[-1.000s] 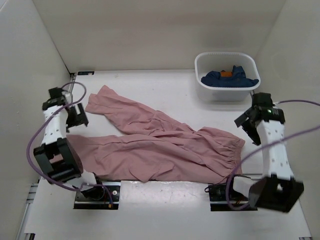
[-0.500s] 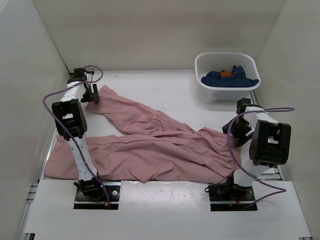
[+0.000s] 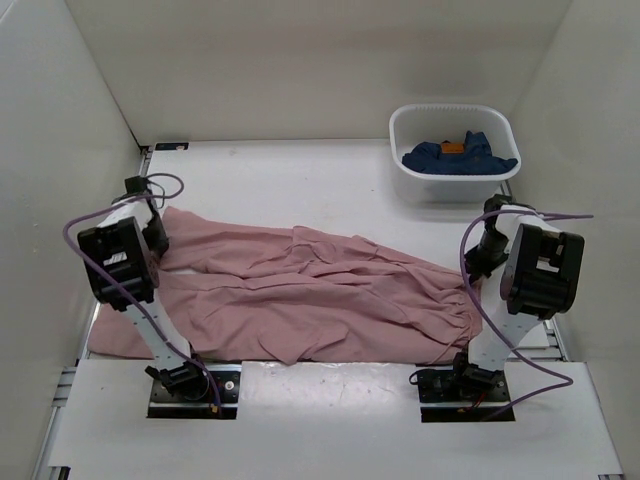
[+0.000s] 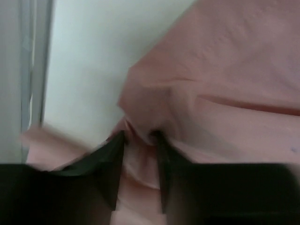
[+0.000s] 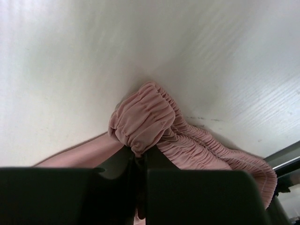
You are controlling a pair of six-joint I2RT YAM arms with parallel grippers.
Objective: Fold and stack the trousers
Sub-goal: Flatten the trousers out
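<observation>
Lying across the white tabletop (image 3: 300,180) are the pink trousers (image 3: 310,290). They reach from the left side almost to the right side. The waist end is on the right and the two wide legs run off to the left. One leg goes up to the far left. The other leg lies closer to the arms, and its end sits near the left front corner.

The left gripper (image 4: 139,138) is down at the far left leg end. Its two dark fingers are partly open over a small fold of pink cloth, and the cloth bunches up between them. This close view is a bit blurry.

The right gripper (image 5: 139,154) is down at the right end of the trousers. Its fingers are squeezed together on the stretchy waistband (image 5: 145,117). The crinkly band puffs up in a lump just past the fingertips.

A white tub (image 3: 450,190) stands in the far right corner, apart from the trousers. Inside it is a dark blue garment (image 3: 480,160) with an orange tag (image 3: 453,147).
</observation>
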